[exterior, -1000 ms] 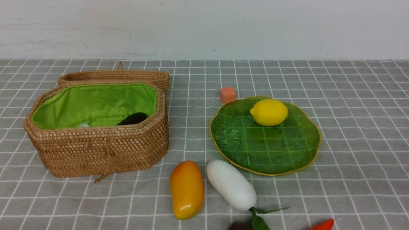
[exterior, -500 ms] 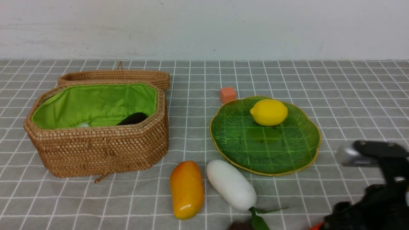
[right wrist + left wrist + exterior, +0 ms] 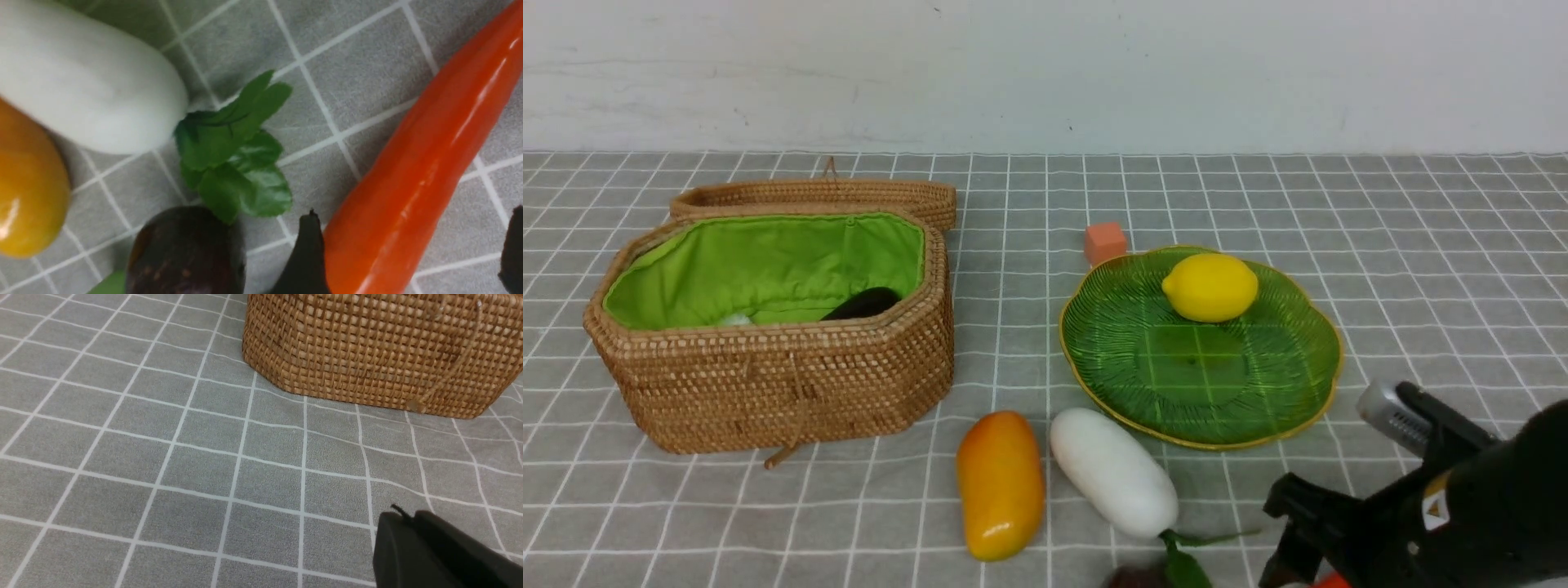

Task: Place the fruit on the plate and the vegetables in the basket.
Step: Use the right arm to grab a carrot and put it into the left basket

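Note:
A yellow lemon (image 3: pixel 1210 287) lies on the green plate (image 3: pixel 1258 392). The basket (image 3: pixel 776 384) (image 3: pixel 367 347) stands open at the left, with a dark vegetable (image 3: pixel 862 304) inside. In front lie the mango (image 3: pixel 1000 483) (image 3: pixel 28 196), the white radish (image 3: pixel 1112 472) (image 3: pixel 86 85) with its leaves (image 3: pixel 233 155), and the dark purple fruit (image 3: pixel 1135 578) (image 3: pixel 188 253). My right gripper (image 3: pixel 1319 457) (image 3: pixel 412 228) is open. Its fingers straddle the long red-orange vegetable (image 3: pixel 425 163) without closing on it. My left gripper (image 3: pixel 402 516) is shut and empty, low over the cloth near the basket.
A small orange cube (image 3: pixel 1105 242) sits just behind the plate. The woven lid (image 3: pixel 817 194) lies behind the basket. A grey checked cloth (image 3: pixel 1421 245) covers the table, and a white wall stands at the back.
My right arm has come into the front view from the right and moved down and left. It now covers most of the red-orange vegetable's tip. Nothing on the table has moved.

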Available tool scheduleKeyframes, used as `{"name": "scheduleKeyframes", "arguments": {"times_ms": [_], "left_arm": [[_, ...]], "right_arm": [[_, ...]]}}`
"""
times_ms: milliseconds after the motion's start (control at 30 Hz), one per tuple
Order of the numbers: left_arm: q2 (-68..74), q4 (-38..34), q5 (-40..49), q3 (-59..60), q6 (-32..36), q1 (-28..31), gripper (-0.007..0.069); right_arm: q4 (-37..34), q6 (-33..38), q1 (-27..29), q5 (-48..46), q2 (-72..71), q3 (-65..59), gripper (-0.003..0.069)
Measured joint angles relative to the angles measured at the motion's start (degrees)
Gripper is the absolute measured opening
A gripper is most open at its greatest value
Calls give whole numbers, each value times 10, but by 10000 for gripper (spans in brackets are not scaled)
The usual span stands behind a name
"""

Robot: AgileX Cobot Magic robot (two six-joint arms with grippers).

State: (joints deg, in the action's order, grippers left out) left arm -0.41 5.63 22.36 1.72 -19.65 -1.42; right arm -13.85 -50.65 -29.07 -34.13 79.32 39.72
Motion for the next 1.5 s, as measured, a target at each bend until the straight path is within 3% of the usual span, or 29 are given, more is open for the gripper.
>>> {"name": "scheduleKeyframes", "arguments": {"times_ms": [167, 267, 333, 400, 667, 833, 900, 967, 1033, 1267, 1500], "left_arm": [[0, 0, 0, 0, 0, 0, 35], [0, 0, 0, 0, 0, 0, 37], [0, 0, 0, 0, 0, 0, 39], [0, 0, 0, 0, 0, 0, 39], [0, 0, 0, 0, 0, 0, 41], [0, 0, 0, 0, 0, 0, 49], [0, 0, 0, 0, 0, 0, 51], [0, 0, 0, 0, 0, 0, 52], [0, 0, 0, 0, 0, 0, 54], [0, 0, 0, 0, 0, 0, 57], [0, 0, 0, 0, 0, 0, 61]], "right_arm": [[13, 19, -1, 25, 50, 0, 571], [26, 65, -1, 44, 78, 0, 498], [28, 82, -1, 48, 89, 0, 349], [28, 85, -1, 48, 88, 0, 277], [41, 118, -1, 17, 42, 2, 293], [60, 193, -1, -27, -17, 47, 293], [60, 298, -1, -59, -29, 127, 293], [55, 329, -1, -66, -28, 159, 293], [16, 437, -1, -77, -15, 248, 293], [-169, 668, -1, -77, 117, 489, 293], [-336, 843, -28, -36, 302, 698, 293]]}}
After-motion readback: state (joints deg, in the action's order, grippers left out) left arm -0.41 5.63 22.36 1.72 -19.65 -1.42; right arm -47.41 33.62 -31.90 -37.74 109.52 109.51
